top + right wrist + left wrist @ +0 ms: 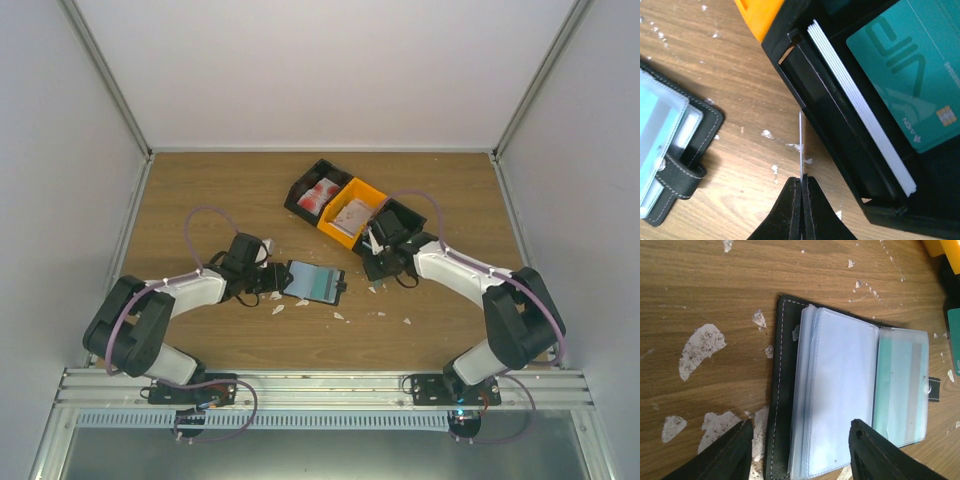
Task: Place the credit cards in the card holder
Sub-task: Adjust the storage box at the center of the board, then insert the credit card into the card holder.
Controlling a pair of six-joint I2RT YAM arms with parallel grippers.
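Note:
The card holder (313, 281) lies open on the table, clear sleeves up, with a teal card (900, 390) inside its right-hand sleeve. My left gripper (800, 440) is open, its fingers either side of the holder's left half (835, 390), one outside the black cover and one near the spine. My right gripper (801, 179) is shut on a thin credit card (800, 145), seen edge-on, beside the black bin (840, 140). In that bin are a stack of white-edged cards (860, 110) and a teal card (905, 75). The holder's strap end (670, 175) lies to the gripper's left.
Three bins stand in a row at the back: black (316, 192) with red-and-white cards, orange (352, 212) with pale cards, black (398, 215). White scraps (700, 347) are scattered on the wood around the holder. Grey walls enclose the table.

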